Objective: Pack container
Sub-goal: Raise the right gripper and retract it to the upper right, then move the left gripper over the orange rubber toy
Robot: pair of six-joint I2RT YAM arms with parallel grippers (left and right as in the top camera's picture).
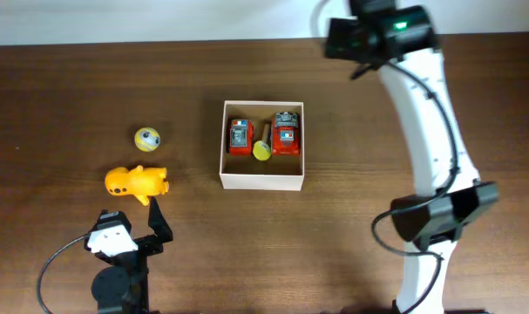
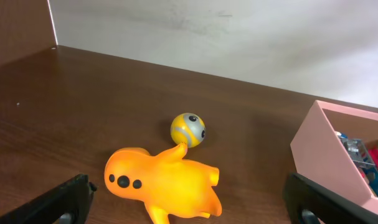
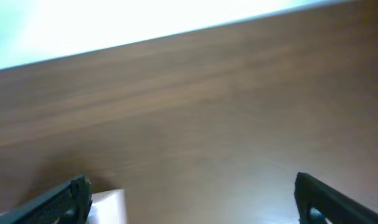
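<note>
On the dark wooden desk [image 1: 72, 78], the container [image 1: 262, 181] is placed centrally, with a yellow toy [image 1: 136, 182] toward the left edge. The left gripper [image 1: 135, 228] and right gripper [image 3: 192, 186] are spread wide, empty.

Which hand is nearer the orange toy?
Left. The left hand sits open right beside the orange toy; the right hand is far off, past the container.

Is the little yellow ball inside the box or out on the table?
Out: the ball lies on the table, left of the container.
</note>
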